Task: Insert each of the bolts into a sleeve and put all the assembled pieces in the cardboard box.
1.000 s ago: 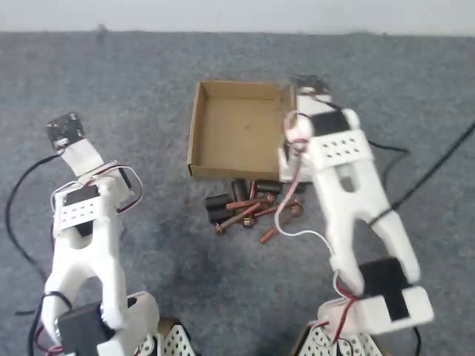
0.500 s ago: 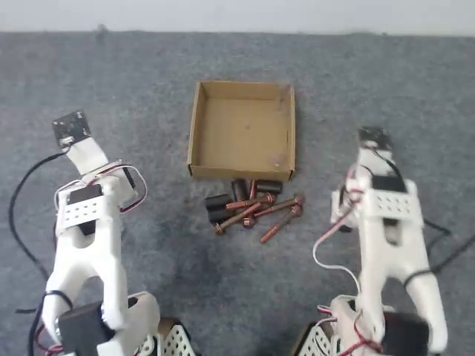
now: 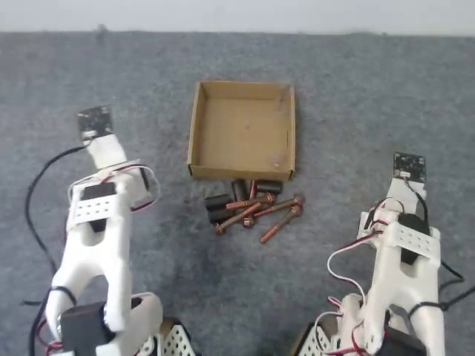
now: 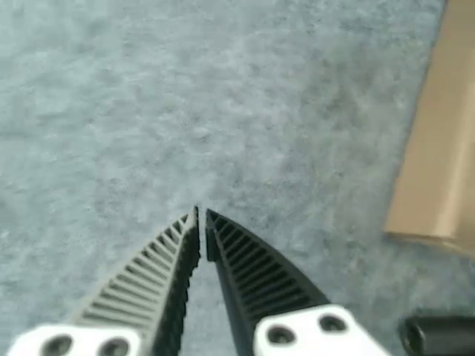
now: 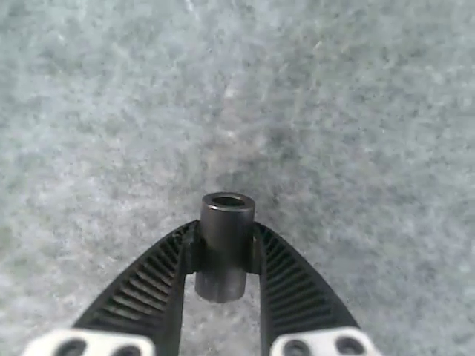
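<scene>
The open cardboard box (image 3: 241,130) lies at the middle back, and nothing shows inside it. Just in front of it is a pile of several copper bolts (image 3: 261,211) and black sleeves (image 3: 220,203). My right gripper (image 5: 225,233) is shut on one black sleeve (image 5: 225,248), held upright with its bore facing up over bare carpet. The right arm (image 3: 402,248) is at the near right, away from the pile. My left gripper (image 4: 200,216) is shut with nothing in it, over carpet left of the box wall (image 4: 438,148). A sleeve end (image 4: 438,335) shows beside it.
Grey carpet (image 3: 356,89) covers the whole table. The left arm (image 3: 96,215) stands at the near left with its cable looping out to the side. Open carpet lies between both arms and the pile.
The right arm has pulled back from beside the box to the near right, holding the sleeve. The left arm has shifted slightly right and farther from the front.
</scene>
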